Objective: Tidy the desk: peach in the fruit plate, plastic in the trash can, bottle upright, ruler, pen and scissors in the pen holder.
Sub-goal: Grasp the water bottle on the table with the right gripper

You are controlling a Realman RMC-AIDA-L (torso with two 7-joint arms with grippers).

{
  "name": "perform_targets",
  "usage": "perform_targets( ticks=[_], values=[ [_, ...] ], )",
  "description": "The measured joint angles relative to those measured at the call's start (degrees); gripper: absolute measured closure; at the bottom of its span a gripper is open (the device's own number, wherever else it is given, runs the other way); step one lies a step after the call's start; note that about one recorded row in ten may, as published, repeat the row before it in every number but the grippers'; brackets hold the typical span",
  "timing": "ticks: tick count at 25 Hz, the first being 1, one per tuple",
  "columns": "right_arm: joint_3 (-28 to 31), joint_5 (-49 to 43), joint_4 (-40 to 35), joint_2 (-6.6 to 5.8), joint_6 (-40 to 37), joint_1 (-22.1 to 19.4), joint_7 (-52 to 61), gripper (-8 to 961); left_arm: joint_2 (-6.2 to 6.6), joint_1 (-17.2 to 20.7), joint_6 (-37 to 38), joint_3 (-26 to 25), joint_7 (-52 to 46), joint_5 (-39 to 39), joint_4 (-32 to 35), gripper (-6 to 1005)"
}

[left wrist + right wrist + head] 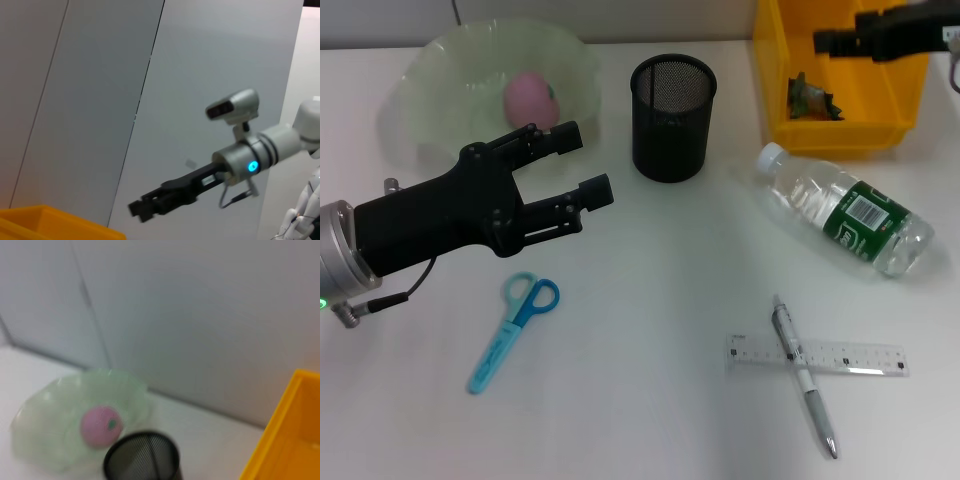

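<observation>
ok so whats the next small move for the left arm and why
Probably lower the open left gripper toward the scissors: the peach already sits in the fruit plate, while the scissors lie flat just below it, outside the pen holder.

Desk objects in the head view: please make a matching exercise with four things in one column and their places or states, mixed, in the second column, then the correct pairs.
Things:
1. peach
2. bottle
3. pen
4. scissors

Places or states:
A. lying on its side
B. across the ruler
C. in the fruit plate
D. flat on the desk, near the left gripper

Pairs: 1-C, 2-A, 3-B, 4-D
</observation>
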Motion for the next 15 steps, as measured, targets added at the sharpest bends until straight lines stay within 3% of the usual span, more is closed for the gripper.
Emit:
perform_targets(
  ticks=[6,8,10,15],
  values=[
    [0.68,-16.03,-14.03,0.33,-12.15,1.72,8.76,314,-0.03,-0.02,-0.13,0.00,0.08,0.00,0.00,197],
    [0.45,-19.98,-15.53,0.40,-15.56,2.79,10.04,313,-0.03,-0.03,-0.22,0.00,0.09,0.00,0.00,197],
    [0.27,-23.18,-14.27,0.40,-21.40,5.78,11.01,313,-0.03,-0.06,-0.24,0.00,0.09,0.00,0.00,197],
    [-1.08,-28.67,-8.38,0.56,-23.45,9.05,11.70,312,-0.04,-0.14,-0.32,0.00,0.09,0.00,0.00,197]
  ],
)
